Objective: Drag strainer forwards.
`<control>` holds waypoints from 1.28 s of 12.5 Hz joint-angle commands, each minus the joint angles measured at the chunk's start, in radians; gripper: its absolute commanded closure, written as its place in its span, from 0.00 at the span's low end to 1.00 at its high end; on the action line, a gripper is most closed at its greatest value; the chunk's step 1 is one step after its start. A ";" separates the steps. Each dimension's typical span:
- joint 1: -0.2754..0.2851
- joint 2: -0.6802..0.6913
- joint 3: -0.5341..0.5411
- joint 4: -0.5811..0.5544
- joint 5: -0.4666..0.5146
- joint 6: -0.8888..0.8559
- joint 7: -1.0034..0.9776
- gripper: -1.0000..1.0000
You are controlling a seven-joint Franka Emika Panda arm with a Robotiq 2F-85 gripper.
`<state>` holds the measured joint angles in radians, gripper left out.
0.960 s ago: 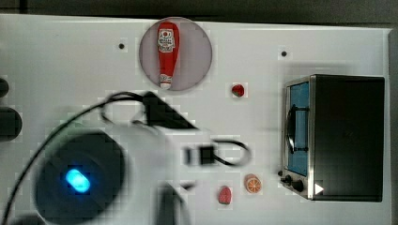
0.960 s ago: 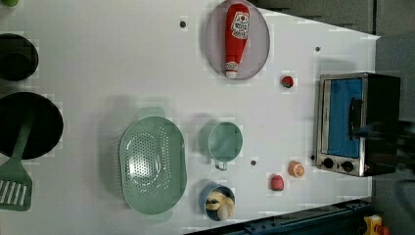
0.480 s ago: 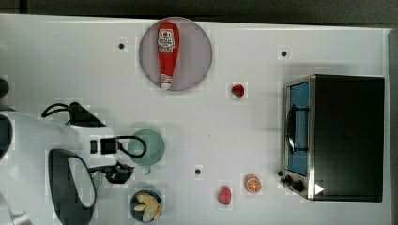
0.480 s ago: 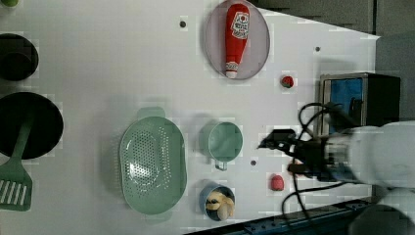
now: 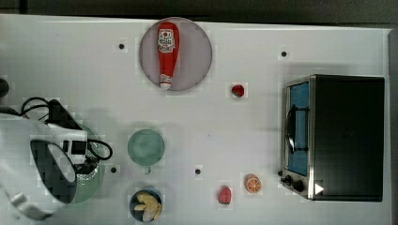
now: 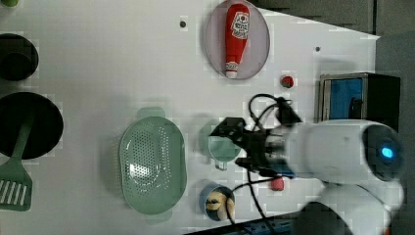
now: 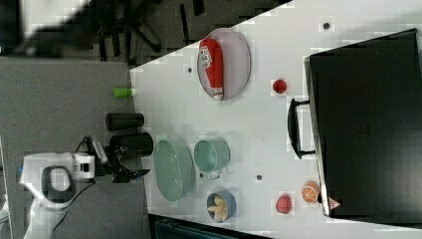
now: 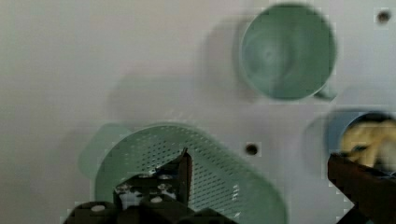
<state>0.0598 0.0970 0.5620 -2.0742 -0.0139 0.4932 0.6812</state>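
Note:
The strainer (image 6: 152, 166) is a pale mint-green oval bowl dotted with small holes, lying on the white table (image 6: 98, 63). In the top view my arm covers most of the strainer (image 5: 94, 185), at the top view's lower left. My gripper (image 8: 258, 156) hangs above the strainer (image 8: 219, 172), open wide with nothing between its fingers. One finger (image 8: 182, 168) stands over the perforated bowl, the other (image 8: 359, 182) beyond its rim. In the left view the gripper (image 6: 227, 146) overlaps the green cup. In the right view the gripper (image 7: 134, 167) shows just beside the strainer (image 7: 173, 169).
A teal-green cup (image 5: 146, 147) stands beside the strainer, with a blue bowl of banana (image 5: 145, 205) near the table edge. A ketchup bottle (image 5: 168, 51) lies on a plate. A toaster oven (image 5: 338, 136) fills one end. A black pan (image 6: 29, 125) and a spatula (image 6: 14, 181) lie past the strainer.
My arm has swept across the table to the top view's left, from the middle to over the strainer. The gripper has stayed open. The strainer has not moved.

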 commanded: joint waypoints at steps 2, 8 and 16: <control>0.015 0.155 -0.001 0.011 -0.013 0.157 0.302 0.00; 0.072 0.348 -0.025 0.045 -0.015 0.321 0.555 0.00; 0.202 0.494 -0.147 0.161 -0.015 0.321 0.690 0.00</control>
<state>0.2485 0.5845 0.4414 -1.9414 -0.0279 0.8120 1.2969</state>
